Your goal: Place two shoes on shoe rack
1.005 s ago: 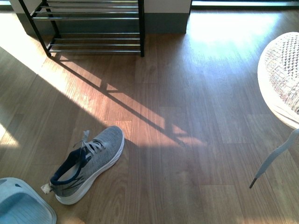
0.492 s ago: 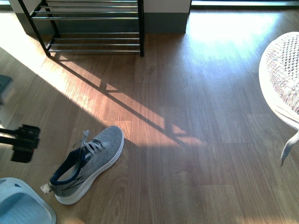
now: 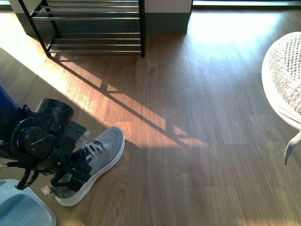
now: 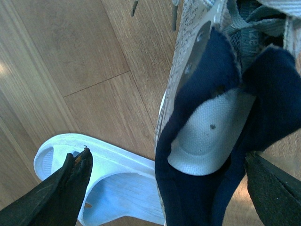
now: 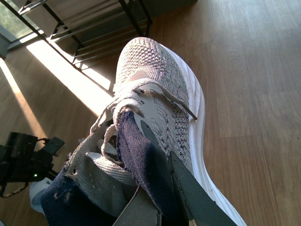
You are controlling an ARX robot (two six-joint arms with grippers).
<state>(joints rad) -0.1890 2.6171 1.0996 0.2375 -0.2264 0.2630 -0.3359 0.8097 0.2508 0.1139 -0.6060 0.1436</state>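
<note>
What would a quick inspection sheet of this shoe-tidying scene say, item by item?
surface: bare wooden floor, striped with sunlight.
job's things: shoe rack at the far wall, no shoes on the tiers in view; grey sneaker on the floor; second sneaker held up off the floor; pale blue sandal beside the grey sneaker's heel.
clutter: nothing seen.
grippers: left gripper open, fingers either side of the grey sneaker's heel opening; right gripper shut on the second sneaker's collar.
cables: thin wires at the left arm's wrist.
surroundings: wall base behind the rack.
</note>
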